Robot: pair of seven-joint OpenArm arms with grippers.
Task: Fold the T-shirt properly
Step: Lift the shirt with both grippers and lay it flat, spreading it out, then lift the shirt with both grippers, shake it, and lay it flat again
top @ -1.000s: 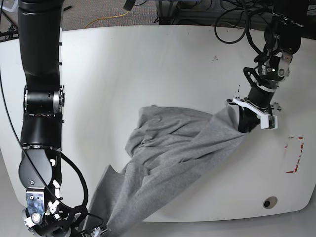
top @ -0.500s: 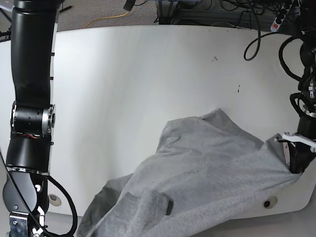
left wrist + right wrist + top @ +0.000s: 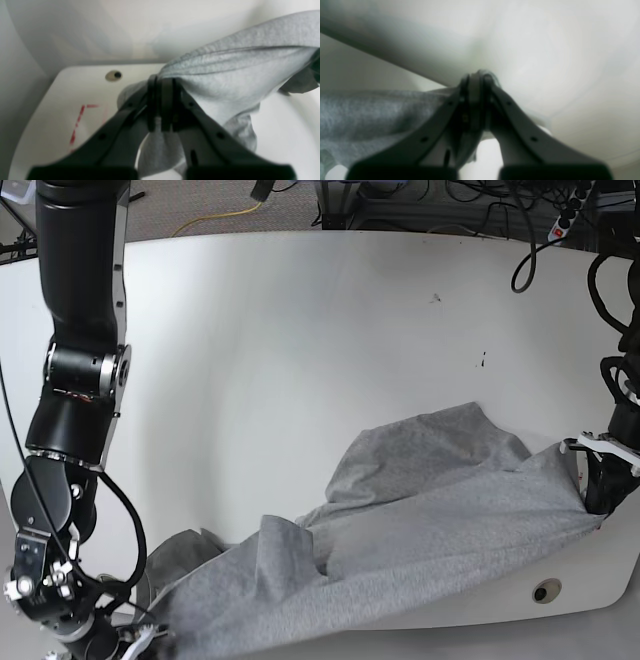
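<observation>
Left wrist view: left pincer (image 3: 161, 105) clenched on a bunched edge of the T-shirt (image 3: 237, 75). Grey knit runs from the jaws up and to the right, taut; a loose fold hangs below the jaws. White counter (image 3: 75, 100) beneath, with a small round hole (image 3: 114, 75) near its edge and red dashed marks (image 3: 78, 120) to the left. Lower frame is filled by the dark pincer body, blurred. No lettering shows on the cloth here.

Right wrist view: right pincer (image 3: 475, 100) clenched on a thin edge of the T-shirt (image 3: 370, 115); cloth spreads to the left of the jaws. Whole frame is soft with blur; the background is pale and cannot be made out.

Base view: T-shirt (image 3: 420, 530) is stretched in a slanted band across the near part of the counter (image 3: 300, 360), from the lower left corner up to the right edge. Left pincer (image 3: 598, 492), at the frame's right, grips the cloth's upper end over the counter's right edge. Right pincer (image 3: 150, 642) is at the bottom left, mostly cut off by the frame, with the cloth's lower end bunched against it. The shirt's lower edge runs out of frame. No print is readable. The round hole (image 3: 545, 590) lies just below the cloth.
</observation>
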